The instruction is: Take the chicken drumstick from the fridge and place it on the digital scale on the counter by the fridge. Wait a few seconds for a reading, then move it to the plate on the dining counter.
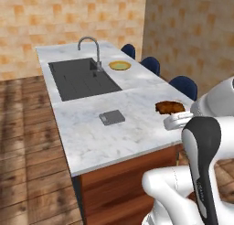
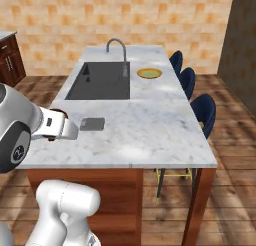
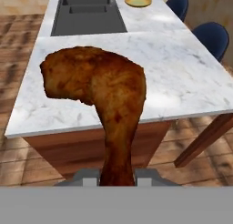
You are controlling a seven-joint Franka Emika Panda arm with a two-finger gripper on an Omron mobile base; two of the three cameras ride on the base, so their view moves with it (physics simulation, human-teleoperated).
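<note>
Drumstick: the chicken drumstick [image 3: 98, 98] is held by its thin bone end, meaty end away from the hand, hanging in the air short of the near edge of the dining counter [image 1: 137, 128].
Tool: the gripper [image 3: 117, 176] is narrowed onto the bone end; the meat rises straight from between the jaws.
Plate: the plate [image 1: 119, 65] is seen near the far end of the counter, just beside the sink [image 1: 82, 77] on its stool side; nothing is seen on it.
Done: fridge pick-up is judged complete, since the meat is in hand at the counter.
Weighing: cannot be confirmed; a small grey slab [image 1: 112, 117] lies mid-counter.
Left: carry along the counter past the sink, set-down on the plate, release.
</note>
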